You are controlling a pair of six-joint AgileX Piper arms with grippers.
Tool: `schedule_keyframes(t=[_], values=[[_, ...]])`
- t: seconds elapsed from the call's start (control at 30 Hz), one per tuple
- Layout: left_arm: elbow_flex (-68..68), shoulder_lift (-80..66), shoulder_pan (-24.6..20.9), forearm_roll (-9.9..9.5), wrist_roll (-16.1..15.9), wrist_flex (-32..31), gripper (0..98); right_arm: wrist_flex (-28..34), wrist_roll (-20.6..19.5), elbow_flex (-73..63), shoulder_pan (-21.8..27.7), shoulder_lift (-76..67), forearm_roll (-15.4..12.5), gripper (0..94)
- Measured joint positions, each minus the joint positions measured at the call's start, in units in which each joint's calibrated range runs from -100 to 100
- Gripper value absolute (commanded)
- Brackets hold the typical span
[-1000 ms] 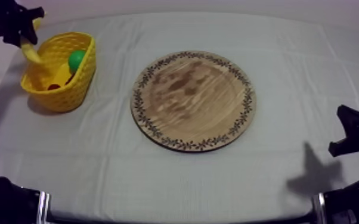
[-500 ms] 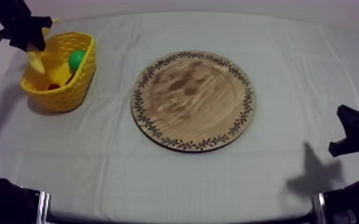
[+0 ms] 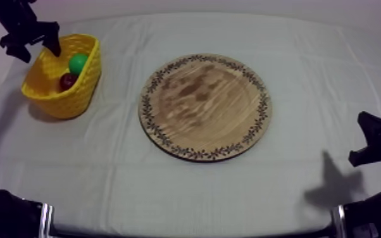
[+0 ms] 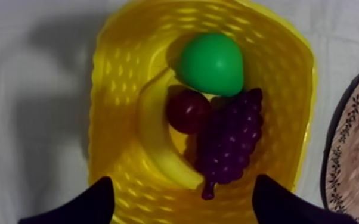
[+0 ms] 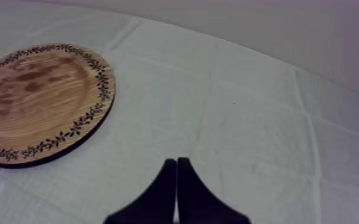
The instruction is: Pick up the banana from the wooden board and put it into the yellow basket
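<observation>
My left end effector (image 3: pixel 39 50) hangs over the yellow basket (image 3: pixel 73 95) at the desk's far left corner, its two black fingers (image 4: pixel 80 205) spread wide with nothing between them. From the left wrist camera I look straight down into the basket, and the fingertips stand above its near rim, one on each side. The banana (image 4: pixel 155 134) lies inside the basket, free of my fingers, curving along the wall on the side away from the round wooden board (image 3: pixel 204 106). A small red fruit (image 4: pixel 188 111) sits just beside the banana's inner curve. The bunch of grapes (image 4: pixel 229 140) lies on the side towards the board, touching the red fruit. The green pear (image 4: pixel 212 64) rests at the end of the basket away from my fingertips, against the red fruit and the grapes. The board with its patterned rim lies flat at the middle of the desk (image 3: pixel 168 190), near the basket but apart from it. My right end effector (image 5: pixel 176 162) sits low at the right side of the desk, its fingers pressed together into a narrow wedge above the grey-white cloth, beside the board and well apart from the basket.
</observation>
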Motion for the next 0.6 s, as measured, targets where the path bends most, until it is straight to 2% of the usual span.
schedule_keyframes(t=[0.23, 0.37, 0.5, 0.6], values=[[4.4, -0.9, 0.0, -0.12, 0.5, -4.0, 76.4, -0.1, 0.0, 0.0, 0.0, 0.0, 0.0, 0.2], [6.9, -4.3, 0.2, 0.72, 0.0, -6.9, 66.8, -0.1, 0.0, 0.0, 0.0, 0.0, 0.0, 0.2], [11.3, -10.3, 0.8, 0.72, 0.5, -11.9, 58.4, -0.1, 0.0, 0.0, 0.0, 0.0, 0.0, 0.2], [16.4, -16.4, 1.0, 1.04, 1.7, -16.4, 56.0, -0.1, 0.0, 0.0, 0.0, 0.0, 0.0, 0.2]])
